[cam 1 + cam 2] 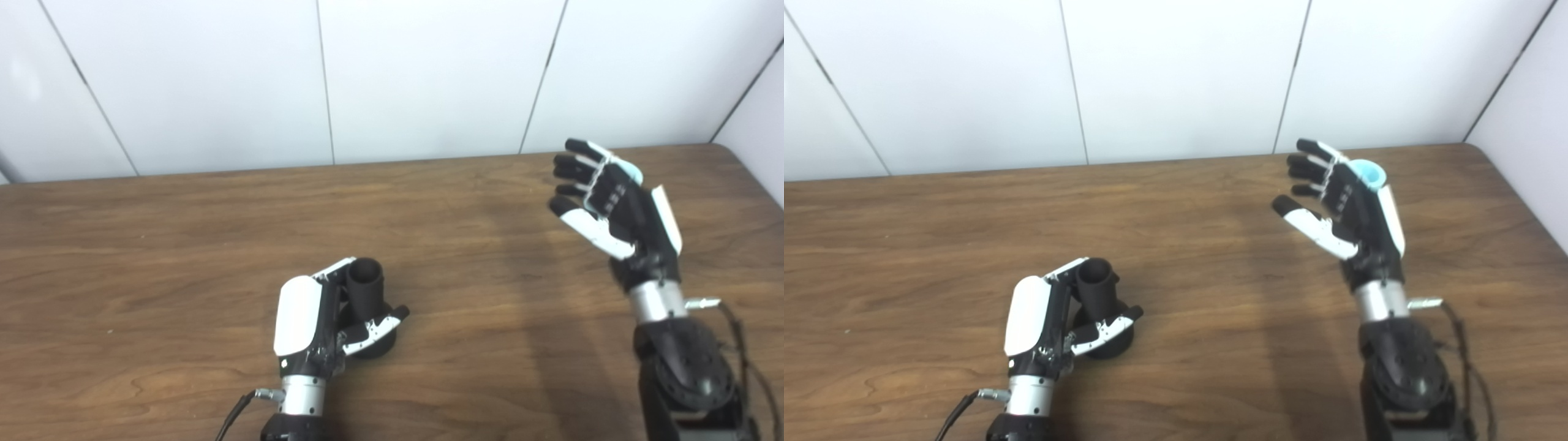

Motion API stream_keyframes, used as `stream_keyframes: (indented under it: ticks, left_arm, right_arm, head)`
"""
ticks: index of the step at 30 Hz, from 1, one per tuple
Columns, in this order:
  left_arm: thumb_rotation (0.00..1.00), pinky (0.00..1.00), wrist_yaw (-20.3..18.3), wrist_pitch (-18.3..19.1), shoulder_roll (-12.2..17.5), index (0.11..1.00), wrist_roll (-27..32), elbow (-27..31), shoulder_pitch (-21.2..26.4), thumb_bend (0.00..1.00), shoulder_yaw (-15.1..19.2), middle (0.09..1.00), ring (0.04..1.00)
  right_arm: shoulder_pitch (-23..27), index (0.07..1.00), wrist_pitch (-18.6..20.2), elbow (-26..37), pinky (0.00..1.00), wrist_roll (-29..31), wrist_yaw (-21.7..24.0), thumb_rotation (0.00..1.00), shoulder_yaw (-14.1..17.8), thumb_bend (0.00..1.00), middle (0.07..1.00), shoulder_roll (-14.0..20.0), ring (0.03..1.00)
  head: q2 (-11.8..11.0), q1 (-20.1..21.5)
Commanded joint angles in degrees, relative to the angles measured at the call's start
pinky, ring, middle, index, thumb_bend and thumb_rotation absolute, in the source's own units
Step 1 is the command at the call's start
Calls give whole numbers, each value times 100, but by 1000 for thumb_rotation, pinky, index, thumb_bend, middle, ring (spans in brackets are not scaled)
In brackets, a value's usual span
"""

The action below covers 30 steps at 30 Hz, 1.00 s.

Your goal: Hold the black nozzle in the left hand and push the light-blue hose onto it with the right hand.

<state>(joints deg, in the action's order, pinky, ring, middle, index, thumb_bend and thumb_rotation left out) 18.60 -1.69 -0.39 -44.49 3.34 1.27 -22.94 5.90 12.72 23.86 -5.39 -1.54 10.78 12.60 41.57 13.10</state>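
Nozzle (pixel 366 288) sits on the counter (pixel 153 245) left of centre, black, standing upright w/ its open tube end up and a wider base touching the wood. My left hand (pixel 318 318) is wrapped on it: fingers (pixel 334 269) curl round the far side of the tube, thumb (pixel 376 327) crosses in front just above the base, white back plate faces left. So that hand is clamped on the nozzle, wrist low near the bottom edge.

Right hand (pixel 1344 202) is up at the right side, well apart from the nozzle, lifted off the counter as far as I can judge. Fingers (pixel 1311 162) are spread and only loosely curled, thumb (pixel 1314 226) sticks out toward the left, nothing gripped between them. Light-blue hose (pixel 1367 174) shows only as a round open end peeking past the back of that hand; the rest is hidden behind it, so I can't tell how it lies or whether it touches the hand. White wall panels (pixel 429 73) run behind the counter's far edge.
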Motion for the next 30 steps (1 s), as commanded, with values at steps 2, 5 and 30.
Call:
stream_keyframes:
  ticks: [2, 5, 30]
  left_arm:
    - [0, 432, -65, -93, 50, 509, 39, -169, -245, 504, -27, 452, 472]
    - [0, 426, -46, -185, 74, 512, 75, -228, -241, 504, 9, 449, 464]
    - [0, 416, -175, -293, 197, 508, 187, -301, -223, 505, 219, 449, 467]
  right_arm:
    - [363, 753, 168, 406, 611, -79, 34, 265, 147, 703, 759, 315, 689]
    - [619, 759, 306, 534, 583, -381, 84, 204, 138, 705, 764, 633, 663]
    - [2331, 747, 830, -1576, 804, -3181, 2002, 155, -1690, 994, 780, 3347, 825]
  head:
    - [-12, 161]
    - [-43, 306]
    - [-153, 1042]
